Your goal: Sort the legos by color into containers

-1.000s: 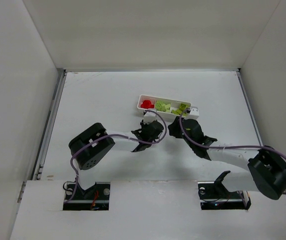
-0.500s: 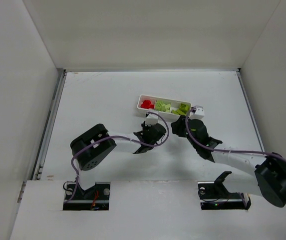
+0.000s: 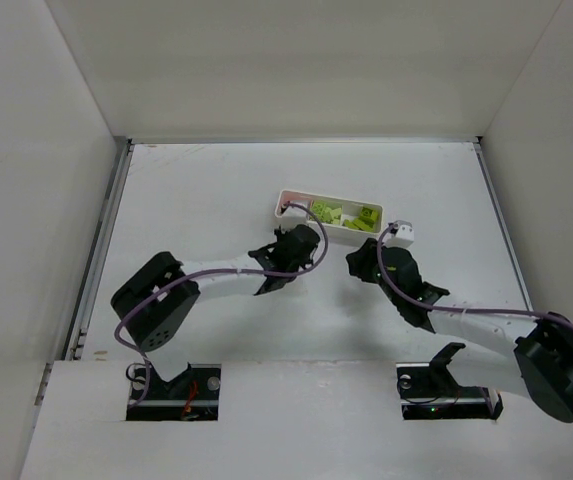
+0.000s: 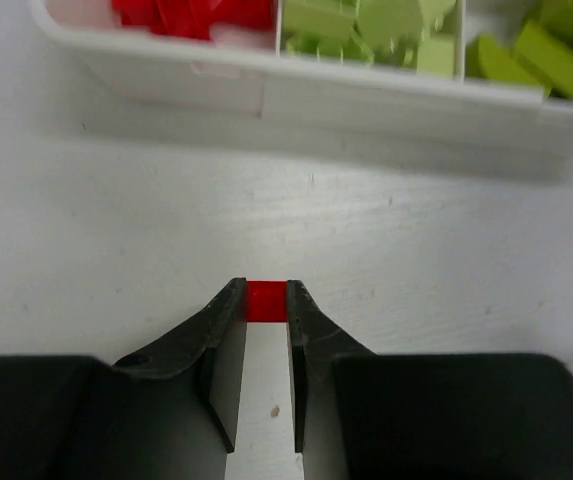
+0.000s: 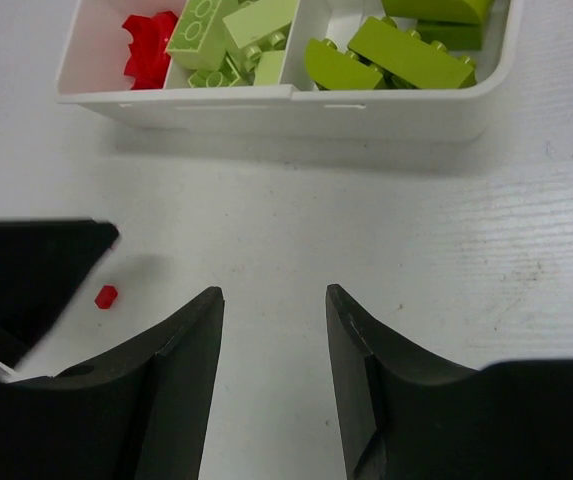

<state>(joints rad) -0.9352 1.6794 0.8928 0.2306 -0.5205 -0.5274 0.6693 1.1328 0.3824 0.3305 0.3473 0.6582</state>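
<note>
From above, the white tray (image 3: 338, 226) lies on the desk (image 3: 196, 190) with its 3 compartments in a row. Yellow-green legos (image 3: 327, 212) show in the middle and right ones, and the left one is mostly covered by the left arm (image 3: 228, 272) and its purple cable (image 3: 311, 212). The left fingers (image 3: 288, 237) sit at the tray's near left corner and the right fingers (image 3: 358, 262) a little nearer than its right end, but both are dark lumps here and their spread cannot be read. In the left wrist view, the left fingers (image 4: 228, 312) stand narrow, pinching 1 small red lego (image 4: 266, 300) between their tips, just short of the tray's near wall (image 4: 266, 95). Whether it rests on the desk or is lifted clear cannot be told. Beyond the wall, red legos (image 4: 191, 12) fill the left compartment and yellow-green ones the other 2, all cut off by the top edge. In the right wrist view, the right fingers (image 5: 191, 340) stand well apart with only bare desk between them, near the tray's front wall (image 5: 286, 105). A red piece (image 5: 151, 45) lies in the left compartment beside yellow-green bricks (image 5: 406, 50) in the others. At the left edge a blurred dark shape (image 5: 26, 270) fills the corner, with a tiny red lego (image 5: 106, 296) just beside it. Whether they touch is hard to make out.
</note>
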